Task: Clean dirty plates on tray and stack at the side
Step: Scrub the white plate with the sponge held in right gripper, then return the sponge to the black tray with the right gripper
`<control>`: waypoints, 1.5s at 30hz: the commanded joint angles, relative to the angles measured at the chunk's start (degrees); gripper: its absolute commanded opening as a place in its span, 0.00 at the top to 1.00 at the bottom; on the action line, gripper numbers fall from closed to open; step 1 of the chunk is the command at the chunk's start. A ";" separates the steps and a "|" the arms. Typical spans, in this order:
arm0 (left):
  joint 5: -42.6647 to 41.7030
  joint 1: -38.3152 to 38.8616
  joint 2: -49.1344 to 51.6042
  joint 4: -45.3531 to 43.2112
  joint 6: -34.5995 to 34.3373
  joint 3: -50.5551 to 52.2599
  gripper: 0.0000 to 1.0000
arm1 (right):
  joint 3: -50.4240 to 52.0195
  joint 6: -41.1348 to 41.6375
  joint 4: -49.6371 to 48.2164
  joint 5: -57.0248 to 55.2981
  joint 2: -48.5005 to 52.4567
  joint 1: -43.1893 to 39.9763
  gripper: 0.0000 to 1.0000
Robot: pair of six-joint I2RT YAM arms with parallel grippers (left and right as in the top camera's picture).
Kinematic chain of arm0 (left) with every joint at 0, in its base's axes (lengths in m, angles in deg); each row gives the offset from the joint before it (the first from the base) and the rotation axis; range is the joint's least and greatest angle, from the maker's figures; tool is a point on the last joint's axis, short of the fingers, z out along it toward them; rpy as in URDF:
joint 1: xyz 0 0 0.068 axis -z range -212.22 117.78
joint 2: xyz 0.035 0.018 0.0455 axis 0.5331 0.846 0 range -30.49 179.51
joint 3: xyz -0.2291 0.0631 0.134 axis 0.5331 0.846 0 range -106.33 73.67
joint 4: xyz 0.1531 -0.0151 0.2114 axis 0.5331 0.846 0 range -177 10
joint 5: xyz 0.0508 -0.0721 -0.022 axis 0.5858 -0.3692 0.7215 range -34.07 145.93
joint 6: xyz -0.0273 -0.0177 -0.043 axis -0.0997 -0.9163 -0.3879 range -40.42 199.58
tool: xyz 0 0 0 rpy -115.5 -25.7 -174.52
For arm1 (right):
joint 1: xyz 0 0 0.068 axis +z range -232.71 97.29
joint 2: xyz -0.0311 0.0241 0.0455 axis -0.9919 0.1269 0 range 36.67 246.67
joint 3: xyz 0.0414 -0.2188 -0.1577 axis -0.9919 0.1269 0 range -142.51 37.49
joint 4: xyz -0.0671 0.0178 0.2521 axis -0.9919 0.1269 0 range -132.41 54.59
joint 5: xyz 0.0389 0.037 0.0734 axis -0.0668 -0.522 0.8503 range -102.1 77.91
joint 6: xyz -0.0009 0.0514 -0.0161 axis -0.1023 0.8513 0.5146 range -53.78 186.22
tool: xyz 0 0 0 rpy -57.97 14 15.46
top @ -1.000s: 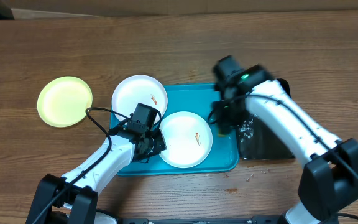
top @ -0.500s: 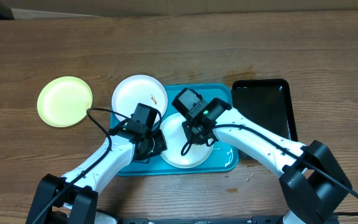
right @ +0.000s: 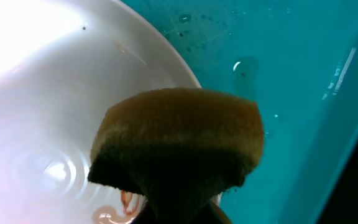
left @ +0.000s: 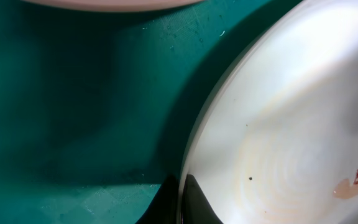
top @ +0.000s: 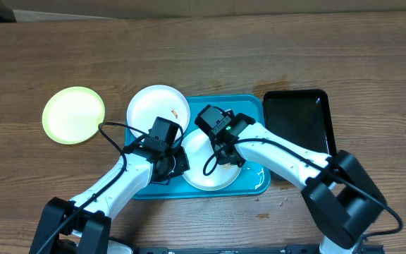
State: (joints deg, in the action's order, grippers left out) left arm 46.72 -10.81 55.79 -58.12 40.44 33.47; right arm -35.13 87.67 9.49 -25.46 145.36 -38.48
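Two white plates lie on the turquoise tray (top: 256,185): one at the tray's back left (top: 154,109), one in the middle (top: 199,173). The pale yellow-green plate (top: 73,114) lies on the table to the left. My left gripper (top: 177,161) is shut on the left rim of the middle plate (left: 291,137). My right gripper (top: 224,149) is shut on a yellow-green sponge (right: 179,134) and holds it over that plate's orange-brown smear (right: 126,202). The back-left plate also bears a smear (top: 174,111).
A narrow black tray (top: 298,123) stands right of the turquoise tray. Small crumbs (top: 282,201) lie on the wooden table near the tray's front right corner. The table's far edge runs along the top.
My right arm has swung left from the black tray to over the middle plate, carrying the sponge down onto the smear. My left gripper has stayed on the plate's rim.
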 commanded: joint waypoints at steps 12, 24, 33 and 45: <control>-0.28 0.37 0.61 -0.22 -1.20 0.20 0.96 | 0.28 1.16 -2.47 21.07 4.52 -0.35 0.96; -0.28 0.37 0.61 -0.22 -1.18 0.20 0.96 | -8.94 -7.54 -0.13 34.25 2.32 -5.92 0.96; -0.28 0.37 0.57 -0.20 -1.14 0.17 0.96 | -23.41 -12.94 17.22 29.90 -5.27 -19.65 0.96; 9.51 0.39 -3.50 11.65 2.97 -12.63 0.96 | -13.86 -4.87 19.80 16.46 -6.23 -43.06 0.96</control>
State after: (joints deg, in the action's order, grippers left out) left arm 50.26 -10.81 54.72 -48.55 40.86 27.19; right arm -52.64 80.59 31.72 -6.64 139.30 -78.28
